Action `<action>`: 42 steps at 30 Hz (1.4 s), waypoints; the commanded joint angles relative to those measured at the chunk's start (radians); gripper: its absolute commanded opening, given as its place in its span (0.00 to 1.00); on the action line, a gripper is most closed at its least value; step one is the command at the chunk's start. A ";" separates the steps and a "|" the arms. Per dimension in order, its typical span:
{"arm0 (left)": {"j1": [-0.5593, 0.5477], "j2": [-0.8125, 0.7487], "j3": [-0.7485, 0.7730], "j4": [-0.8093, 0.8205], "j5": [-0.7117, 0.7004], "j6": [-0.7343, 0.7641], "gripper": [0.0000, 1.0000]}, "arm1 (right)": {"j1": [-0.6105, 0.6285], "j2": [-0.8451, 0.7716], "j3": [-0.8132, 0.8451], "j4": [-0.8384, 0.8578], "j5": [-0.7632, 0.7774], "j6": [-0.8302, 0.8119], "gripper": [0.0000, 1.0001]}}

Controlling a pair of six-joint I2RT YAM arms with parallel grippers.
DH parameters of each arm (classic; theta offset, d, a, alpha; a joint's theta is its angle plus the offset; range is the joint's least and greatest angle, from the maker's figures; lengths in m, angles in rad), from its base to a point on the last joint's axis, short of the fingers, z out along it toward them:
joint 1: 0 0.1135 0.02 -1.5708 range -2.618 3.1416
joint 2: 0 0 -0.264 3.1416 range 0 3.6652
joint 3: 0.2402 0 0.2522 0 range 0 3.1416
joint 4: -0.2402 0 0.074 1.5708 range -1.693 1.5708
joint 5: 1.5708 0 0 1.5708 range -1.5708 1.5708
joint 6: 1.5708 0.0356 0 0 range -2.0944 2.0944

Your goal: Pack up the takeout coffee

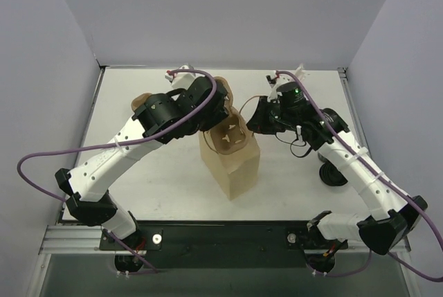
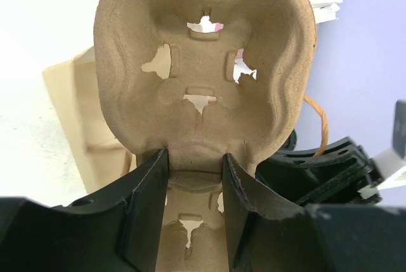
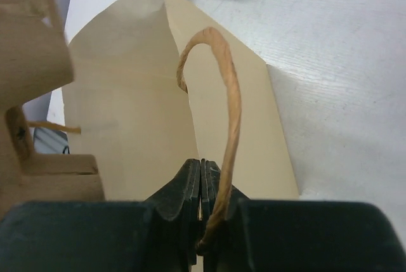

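Cup carrier (image 2: pixel 203 82), clamped in the left gripper (image 2: pixel 195 183), hangs at the mouth of the paper bag (image 1: pixel 239 169) while the right gripper (image 3: pixel 201 180) pinches its handle to hold it open

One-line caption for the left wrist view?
Left gripper grips the pulp cup carrier, paper bag visible behind it.
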 commanded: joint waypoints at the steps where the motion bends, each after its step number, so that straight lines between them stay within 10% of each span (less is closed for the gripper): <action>1: 0.005 0.033 0.128 -0.003 0.026 -0.087 0.21 | 0.029 -0.105 -0.056 0.040 0.222 0.239 0.00; 22: 0.000 0.034 0.001 0.100 0.106 -0.024 0.21 | 0.090 -0.186 -0.133 0.027 0.398 0.362 0.00; 42: -0.023 0.203 0.191 -0.139 0.079 -0.004 0.20 | 0.090 -0.189 -0.142 0.027 0.398 0.360 0.00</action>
